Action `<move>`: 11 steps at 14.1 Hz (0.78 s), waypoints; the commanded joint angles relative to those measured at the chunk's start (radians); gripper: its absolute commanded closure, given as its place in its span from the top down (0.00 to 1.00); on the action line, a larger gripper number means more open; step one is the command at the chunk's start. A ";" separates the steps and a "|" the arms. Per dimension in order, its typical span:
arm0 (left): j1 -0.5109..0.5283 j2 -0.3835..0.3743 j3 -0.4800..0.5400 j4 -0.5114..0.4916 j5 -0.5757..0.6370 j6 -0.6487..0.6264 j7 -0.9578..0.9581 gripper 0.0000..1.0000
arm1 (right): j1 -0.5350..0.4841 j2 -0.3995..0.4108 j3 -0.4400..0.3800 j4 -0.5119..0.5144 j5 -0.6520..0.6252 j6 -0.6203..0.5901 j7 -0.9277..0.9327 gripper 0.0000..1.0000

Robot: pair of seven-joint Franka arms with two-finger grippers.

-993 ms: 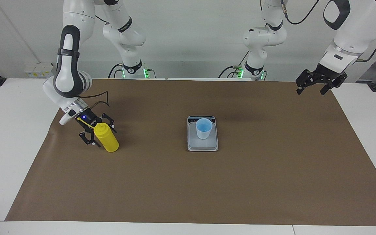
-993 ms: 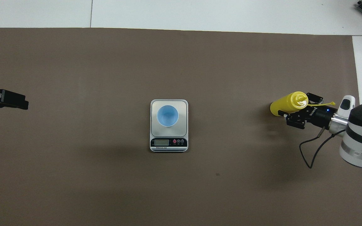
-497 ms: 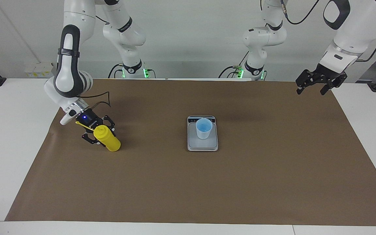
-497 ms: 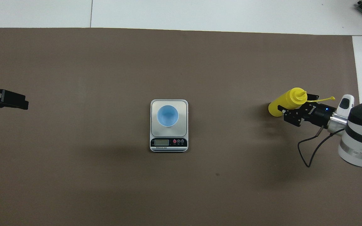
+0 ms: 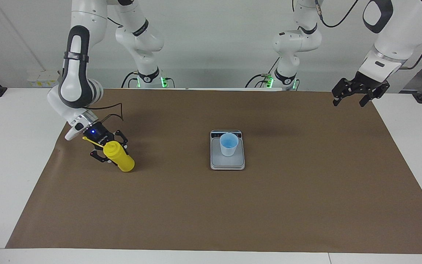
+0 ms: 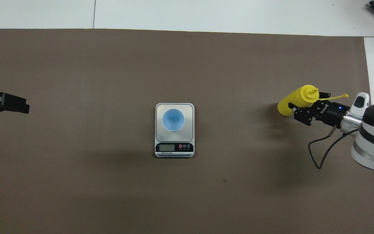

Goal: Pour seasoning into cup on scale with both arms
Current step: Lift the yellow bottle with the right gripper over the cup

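Yellow bottle (image 5: 119, 158): tilted at the right arm's end of the brown mat (image 5: 211, 205), right gripper (image 5: 108, 151) jaws clamped on it. Blue cup (image 5: 228, 144): upright on the scale (image 5: 227, 164), mid-bench. Left gripper (image 5: 357, 94): waits raised over the mat's edge, jaws apart.

A bright yellow plastic squeeze bottle (image 5: 119, 159) with a cone nozzle leans tilted toward the right arm's end of the counter, well apart from a small light-blue tapered cup (image 5: 229, 144) standing upright on a flat silver-grey digital scale (image 5: 227, 163).
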 commanded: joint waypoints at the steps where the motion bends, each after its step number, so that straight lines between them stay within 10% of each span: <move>1: 0.013 -0.026 -0.005 -0.031 -0.006 0.014 0.000 1.00 | 0.014 -0.031 0.003 0.022 0.005 0.011 0.085 0.00; 11: 0.013 -0.026 -0.005 -0.031 -0.006 0.014 0.000 1.00 | 0.051 -0.138 0.012 0.081 -0.429 0.006 0.345 0.00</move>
